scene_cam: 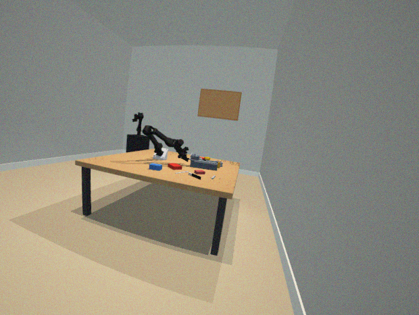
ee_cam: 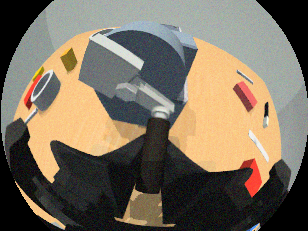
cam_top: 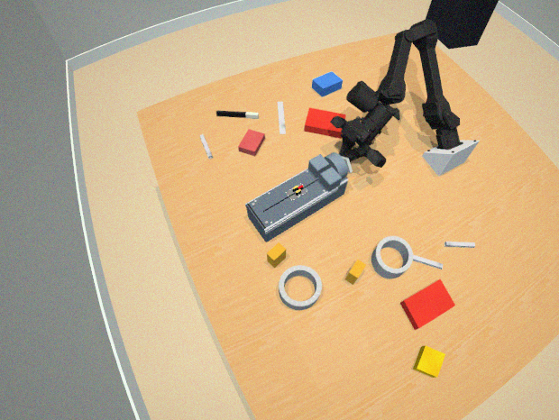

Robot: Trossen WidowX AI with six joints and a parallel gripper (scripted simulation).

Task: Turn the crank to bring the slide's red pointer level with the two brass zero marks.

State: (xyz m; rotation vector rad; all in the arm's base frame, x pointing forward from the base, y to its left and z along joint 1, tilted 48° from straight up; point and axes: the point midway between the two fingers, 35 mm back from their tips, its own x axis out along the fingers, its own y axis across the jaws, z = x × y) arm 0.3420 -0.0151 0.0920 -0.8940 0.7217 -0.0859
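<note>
The slate-blue machine (cam_top: 280, 206) (scene_cam: 204, 164) (ee_cam: 125, 109) lies lengthwise on the table, with its crank end toward the arm. Its small red pointer (cam_top: 300, 186) shows on the top slot among yellow-and-black parts. The brass marks cannot be told apart clearly, so the exact level cannot be read. In the wrist view, the silver crank arm (ee_cam: 154, 96) runs down and right from the hub, with a grey plate (ee_cam: 107, 64) at upper left. The dark handle (ee_cam: 159, 131) points toward the camera. My gripper (ee_cam: 154, 139) (cam_top: 344, 152) (scene_cam: 187, 159) is shut on the handle.
A red block (cam_top: 323, 122) (scene_cam: 175, 166) lies beside the gripper, a blue block (cam_top: 326, 84) (scene_cam: 155, 166) behind it. A small red block (cam_top: 251, 141), marker (cam_top: 235, 114) and white strips lie beyond the machine. Two grey rings (cam_top: 284, 296) (cam_top: 380, 266) and more blocks lie on its other side.
</note>
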